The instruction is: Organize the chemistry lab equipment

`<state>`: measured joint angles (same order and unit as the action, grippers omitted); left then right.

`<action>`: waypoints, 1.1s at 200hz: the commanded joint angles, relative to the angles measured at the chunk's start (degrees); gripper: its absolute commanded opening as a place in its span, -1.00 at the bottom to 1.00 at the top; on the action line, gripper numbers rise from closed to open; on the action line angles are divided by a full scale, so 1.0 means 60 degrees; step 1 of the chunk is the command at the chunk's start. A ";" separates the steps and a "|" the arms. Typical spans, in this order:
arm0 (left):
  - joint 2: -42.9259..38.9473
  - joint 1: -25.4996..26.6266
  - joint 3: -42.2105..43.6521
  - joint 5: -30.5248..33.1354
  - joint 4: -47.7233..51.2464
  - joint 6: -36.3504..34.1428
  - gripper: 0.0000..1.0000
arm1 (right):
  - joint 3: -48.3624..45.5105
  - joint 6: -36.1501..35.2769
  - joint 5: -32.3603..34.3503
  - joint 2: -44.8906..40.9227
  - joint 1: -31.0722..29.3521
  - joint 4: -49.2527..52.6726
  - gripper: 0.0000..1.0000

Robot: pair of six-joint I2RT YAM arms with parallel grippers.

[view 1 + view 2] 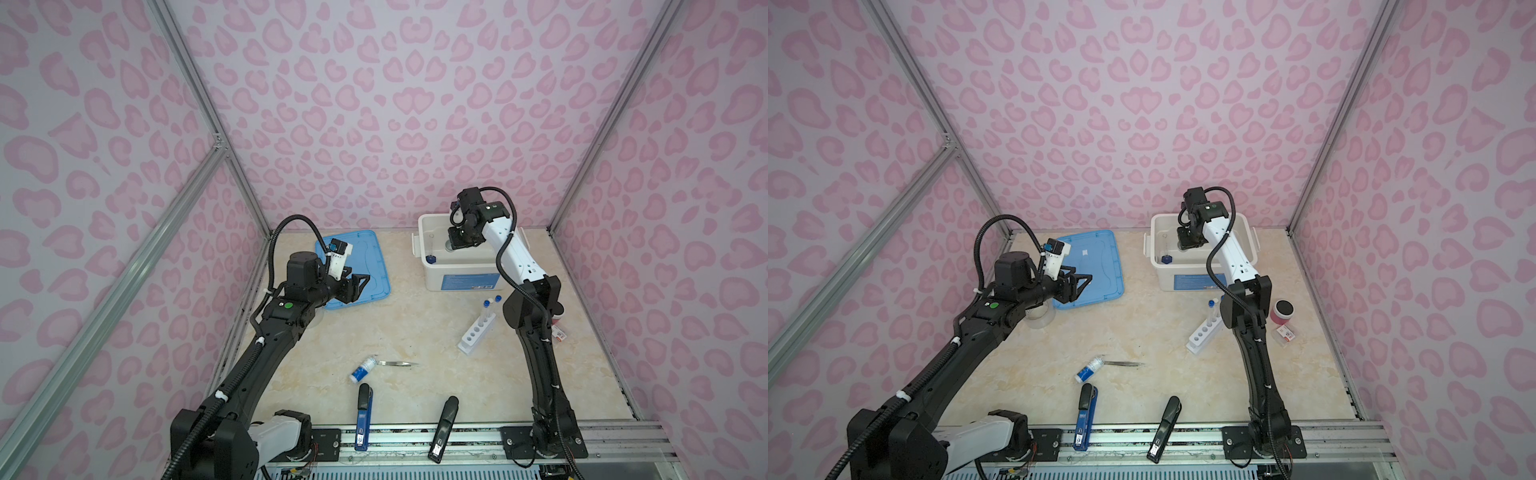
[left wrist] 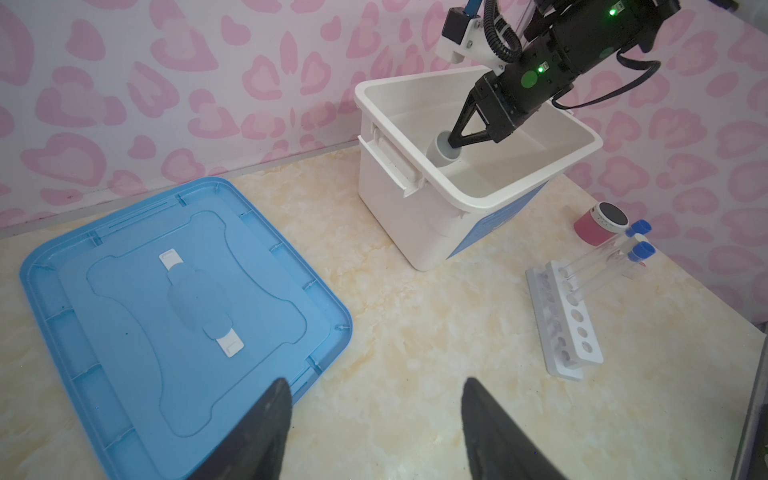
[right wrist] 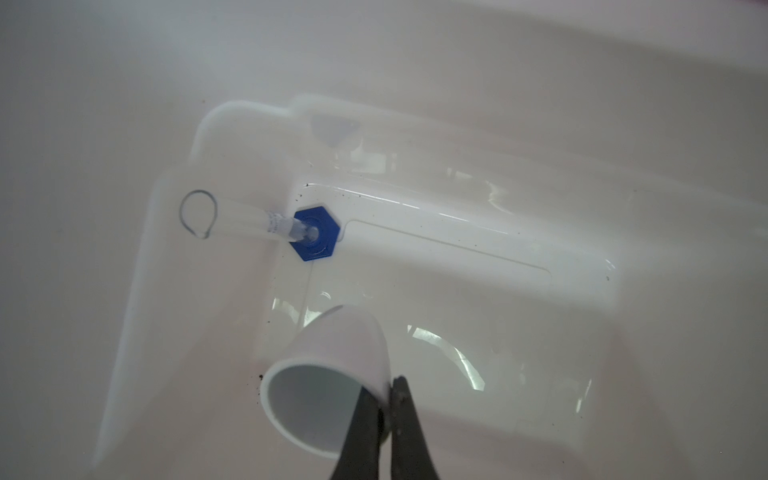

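Surface: worktop of beige marbled sheet, with a metal rail along the near edge. Room: three walls in pink heart-spot print, with aluminium posts at the corners

White bin sits open at the far right. The blue lid lies flat to its left, apart from it

Inside the bin the right pincer is pressed together on the rim of the cup, one finger inside and one outside. The cup is tilted. The cylinder stands upright in a bin corner

The left pincer is spread with nothing between, hovering at the lid's near edge

The rack stands in front of the bin with two blue-capped tubes in its far holes. The bottle lies on its side mid-worktop, the tweezers just beside one end. A blue stapler and a black stapler lie across the rail

Hard to see:
- Cup in both top views is masked by the pincer; cannot tell whether it touches the bin floor
- Pink jar sits behind the right arm
- Tape roll is half under the left arm
- Bin label is too small to read
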<state>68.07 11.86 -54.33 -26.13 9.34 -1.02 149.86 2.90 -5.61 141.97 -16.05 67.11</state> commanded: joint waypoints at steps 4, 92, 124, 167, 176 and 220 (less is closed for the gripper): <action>-0.0044 -0.0012 -0.0142 0.0048 -0.0027 0.0010 0.35 | 0.0067 0.0047 0.0044 0.0251 0.0051 -0.0268 -0.95; -0.0213 -0.0012 -0.0249 0.0162 0.0160 -0.0021 0.35 | 0.0164 -0.0087 -0.0442 0.0798 0.0317 -0.0751 -0.94; -0.0112 -0.0001 -0.0306 0.0162 0.0197 -0.0006 0.35 | 0.0197 -0.0102 -0.0516 0.0940 0.0320 -0.0949 -0.94; -0.0008 -0.0001 -0.0293 0.0136 0.0130 0.0096 0.34 | 0.0286 -0.0036 -0.0617 0.1118 0.0321 -0.1289 -0.93; -0.0006 -0.0001 -0.0291 0.0131 0.0130 0.0111 0.34 | 0.0343 -0.0015 -0.0633 0.1173 0.0321 -0.1337 -0.93; -0.0022 -0.0001 -0.0263 0.0190 0.0159 0.0140 0.34 | 0.0438 0.0015 -0.0706 0.1408 0.0304 -0.1451 -0.93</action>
<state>67.92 11.90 -55.40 -25.10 10.66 -0.95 152.24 2.63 -9.28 149.34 -14.13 59.27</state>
